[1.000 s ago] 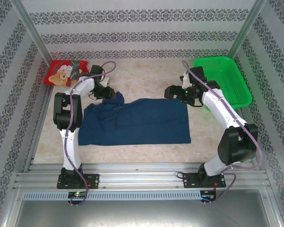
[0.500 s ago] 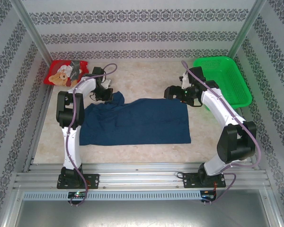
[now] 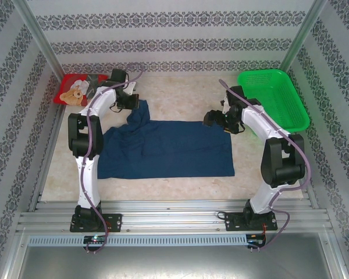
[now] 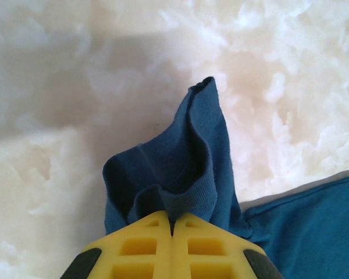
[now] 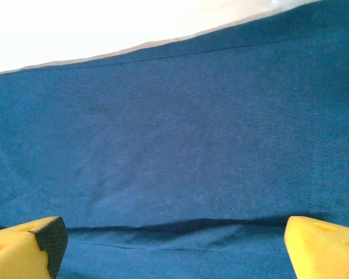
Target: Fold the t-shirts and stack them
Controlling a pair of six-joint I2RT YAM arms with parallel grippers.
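Left hand (image 4: 172, 220): closed, pinching a bunched fold of the navy t-shirt (image 3: 168, 148); the cloth rises in a ridge straight ahead of the fingertips.
Change at left hand: a second ago its jaws stood part open beside the cloth. Now they are shut and the hand sits farther out from its base, with the shirt's corner drawn into a peak ahead of its fingertips.
Meaning for task: the grasp looks secured. In my judgement the rumpled corner is being pulled out straight before any fold is made, so folding of this shirt has not begun.
Right hand (image 5: 174, 238): jaws wide apart and holding nothing, poised low over flat navy cloth. A stitched hem runs just inside its right finger. It has dropped slightly toward the shirt's corner.
Navy t-shirt, position: spread on the surface (image 3: 180, 96) between the two hands, most of it on the base side of both.
Red t-shirt (image 3: 78, 90): outboard of the left hand, teddy print up, well apart from the navy one; not stacked.
Green basket (image 3: 302, 110): outboard of the right hand, nothing seen inside.
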